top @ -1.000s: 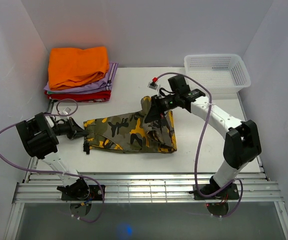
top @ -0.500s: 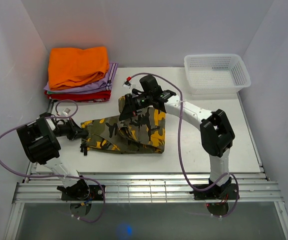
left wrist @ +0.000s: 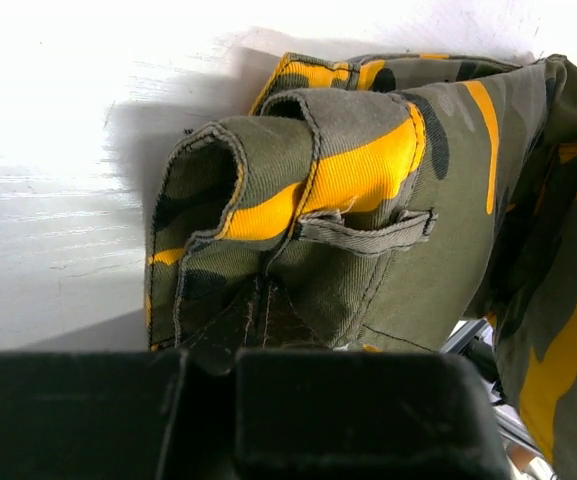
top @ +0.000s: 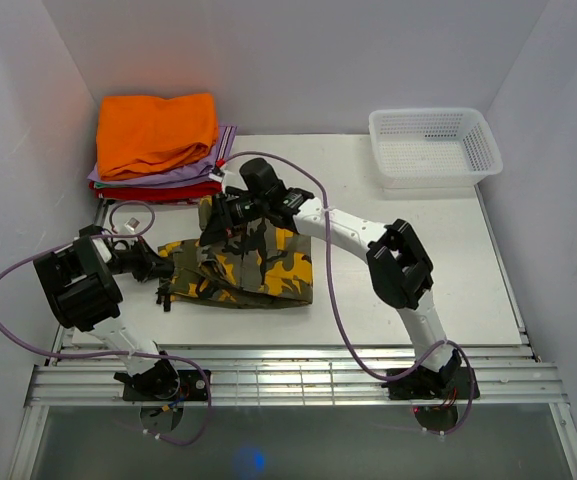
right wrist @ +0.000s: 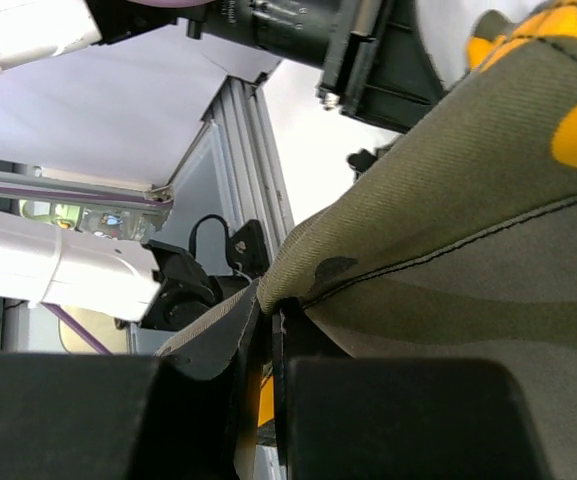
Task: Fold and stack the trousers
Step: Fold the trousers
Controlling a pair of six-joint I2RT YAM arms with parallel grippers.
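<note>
The camouflage trousers lie folded over on the white table, left of centre. My left gripper is shut on their waistband end at the left; the left wrist view fills with the waistband and a belt loop. My right gripper is shut on the other end of the trousers, which it holds raised above the left part of the cloth, close to the left gripper. The cloth hangs from it in a doubled layer.
A stack of folded clothes, orange on top of lilac and red, sits at the back left. A white mesh basket stands at the back right. Grey walls close both sides; a metal rail runs along the near edge.
My right gripper has carried the trouser end leftward over the cloth, from the table's middle to above the waistband end. The trousers now lie doubled and shorter. The left gripper has stayed put.
</note>
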